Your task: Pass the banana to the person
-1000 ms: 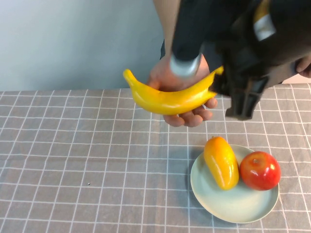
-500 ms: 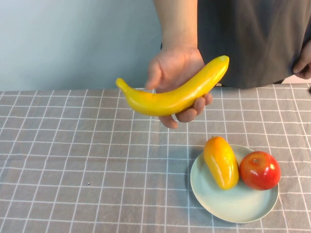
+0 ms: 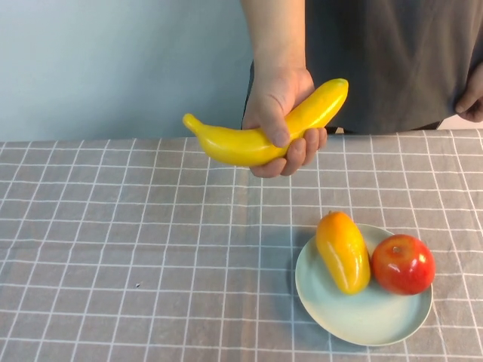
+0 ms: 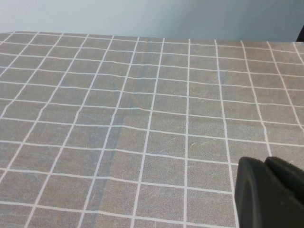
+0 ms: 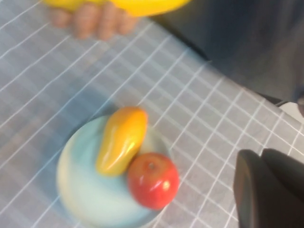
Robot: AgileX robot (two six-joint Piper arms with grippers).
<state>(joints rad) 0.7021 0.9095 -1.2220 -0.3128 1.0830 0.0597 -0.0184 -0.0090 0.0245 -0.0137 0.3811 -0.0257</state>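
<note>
One banana (image 3: 264, 132), held in the person (image 3: 392, 60)'s hand (image 3: 283, 113) above the table. One plate (image 3: 362, 317) carries one mango (image 3: 343, 251) and one apple (image 3: 404, 264). Left gripper (image 4: 268, 192) and right gripper (image 5: 270, 190): over the cloth.

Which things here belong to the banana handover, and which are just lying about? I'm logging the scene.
Job:
banana, gripped in the person's hand
right gripper, above the table near the plate
left gripper, low over bare cloth

Lying about:
mango-like fruit and apple, both on the plate
</note>
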